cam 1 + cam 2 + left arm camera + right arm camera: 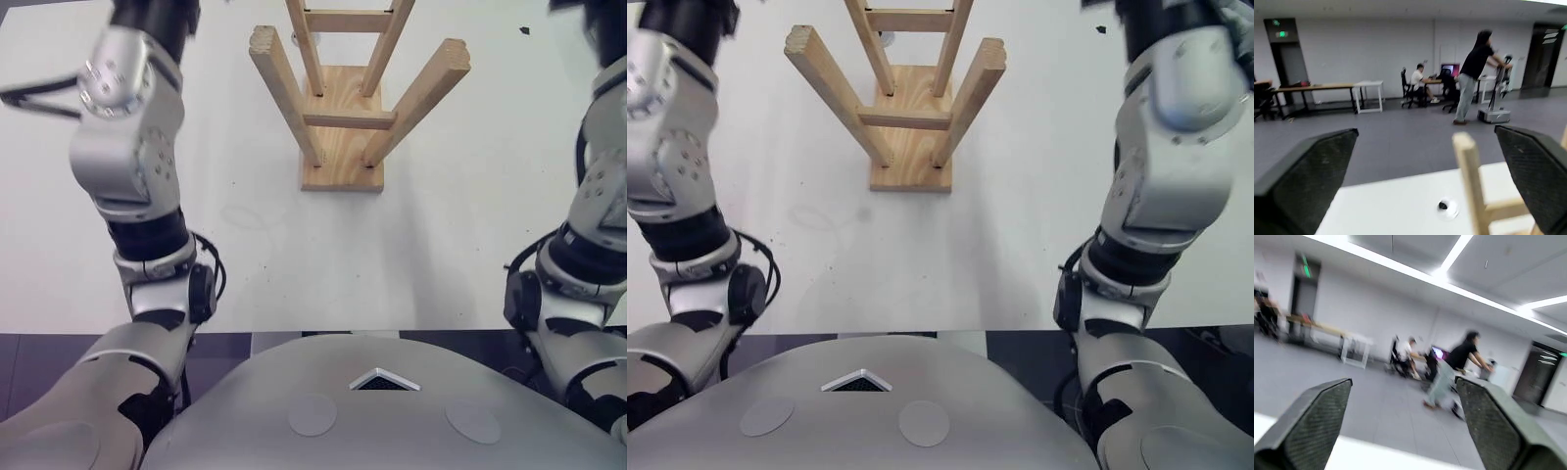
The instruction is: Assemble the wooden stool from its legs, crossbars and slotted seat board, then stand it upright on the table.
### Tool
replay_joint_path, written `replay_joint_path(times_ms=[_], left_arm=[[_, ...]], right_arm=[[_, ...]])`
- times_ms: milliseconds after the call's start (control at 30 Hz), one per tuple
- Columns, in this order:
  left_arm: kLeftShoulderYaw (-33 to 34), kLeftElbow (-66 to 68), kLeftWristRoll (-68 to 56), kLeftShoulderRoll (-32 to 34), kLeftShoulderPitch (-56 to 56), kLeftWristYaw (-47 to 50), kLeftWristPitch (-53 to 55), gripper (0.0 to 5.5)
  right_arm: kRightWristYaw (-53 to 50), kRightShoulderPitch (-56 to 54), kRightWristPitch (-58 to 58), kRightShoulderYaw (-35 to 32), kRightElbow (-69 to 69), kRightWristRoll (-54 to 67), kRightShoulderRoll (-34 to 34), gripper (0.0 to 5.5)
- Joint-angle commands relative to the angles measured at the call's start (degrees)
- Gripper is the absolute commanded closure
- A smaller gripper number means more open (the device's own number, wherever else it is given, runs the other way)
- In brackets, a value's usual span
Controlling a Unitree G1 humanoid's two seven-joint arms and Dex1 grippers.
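Left eye view: stool (348,120) stands inverted, stiff, probably light, so I'd pinch its near legs (284,93); left claw (1425,132) and right claw (1404,380) gape wide, empty.

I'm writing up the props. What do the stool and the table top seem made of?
Stool: pale bare-looking wood, grain and raw cut leg ends showing. Table top: smooth matt white surface, perhaps laminate or painted board; the look leaves it open.
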Motion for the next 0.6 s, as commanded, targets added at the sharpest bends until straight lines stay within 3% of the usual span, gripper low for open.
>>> replay_joint_path(times_ms=[33,200,367,467,600], left_arm=[[1.06,-4.94,-8.36,-4.34,-4.4,1.26,7.56,0.33],[0.44,-6.51,-10.18,-5.36,-0.11,2.81,11.08,0.33],[-7.36,1.63,-3.65,-4.13,11.13,0.35,6.95,0.33],[-11.18,2.1,-1.69,-3.0,11.67,-1.83,5.0,0.33],[-8.42,2.91,-1.49,-3.38,9.24,-1.35,1.33,0.33]], right_arm=[[-0.34,-6.55,2.92,-4.19,-4.47,10.0,4.62,1.56],[-3.04,-0.66,12.25,-2.67,-6.92,17.81,10.33,1.56],[-6.35,8.53,21.87,4.47,-1.93,16.18,12.17,1.56],[-7.0,7.15,20.6,4.42,-1.91,15.65,12.18,1.56],[-7.52,1.67,12.93,0.03,-3.84,16.05,13.41,1.56]])
